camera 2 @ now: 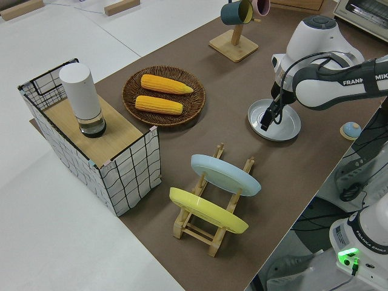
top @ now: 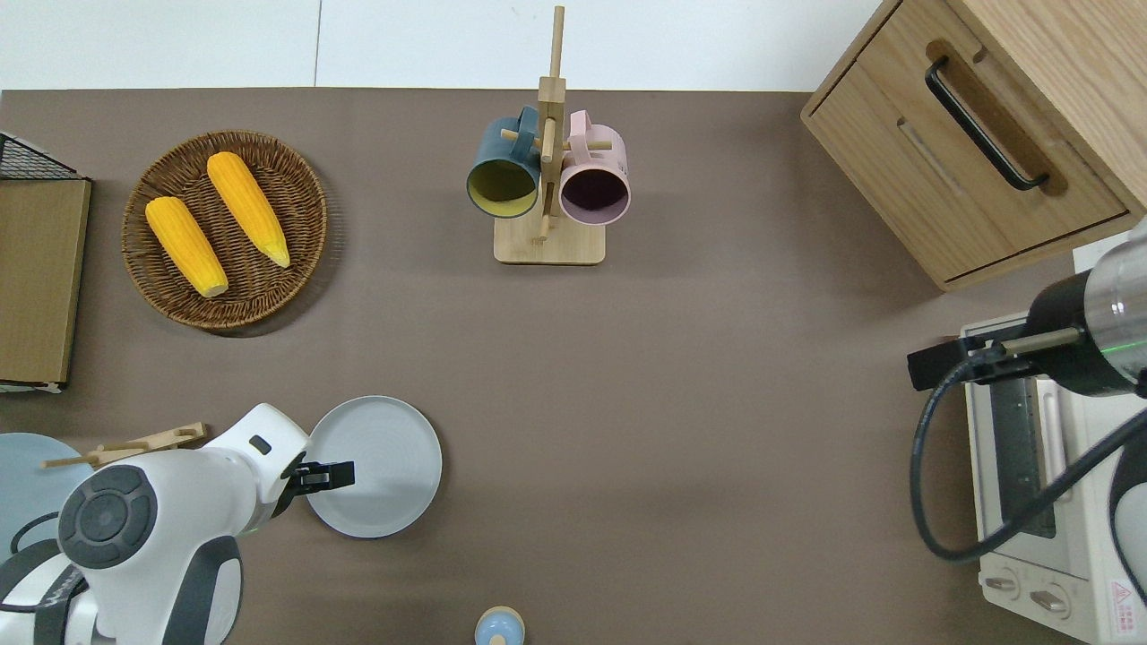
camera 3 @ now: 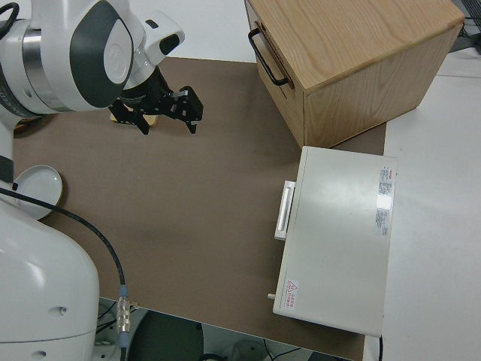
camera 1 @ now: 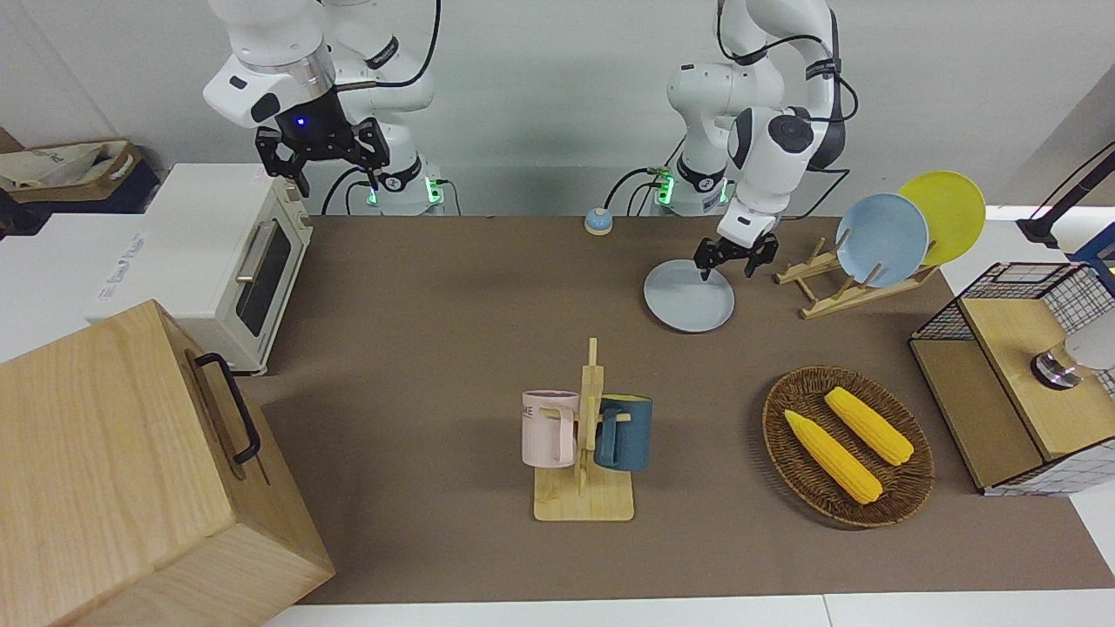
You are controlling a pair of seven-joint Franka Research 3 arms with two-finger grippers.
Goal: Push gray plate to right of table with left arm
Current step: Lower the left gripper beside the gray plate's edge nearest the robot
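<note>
Lowering the left end effector [top: 336, 472] at the plate [top: 385, 466]'s rim.
Fingers spread; seat one inside the rim toward the dish rack [camera 1: 827, 283], then close on the rim.

The brown bench [top: 717, 358] carries a gray plate [top: 385, 466] near the robots, a plate rack [camera 1: 836, 283] toward the left arm's end, a corn basket [top: 226, 230], a mug rack [top: 548, 242], a small bell [top: 499, 627], a wire crate [camera 1: 1019, 374], a wooden cabinet [camera 1: 131, 470] and a toaster oven [camera 1: 231, 261].
</note>
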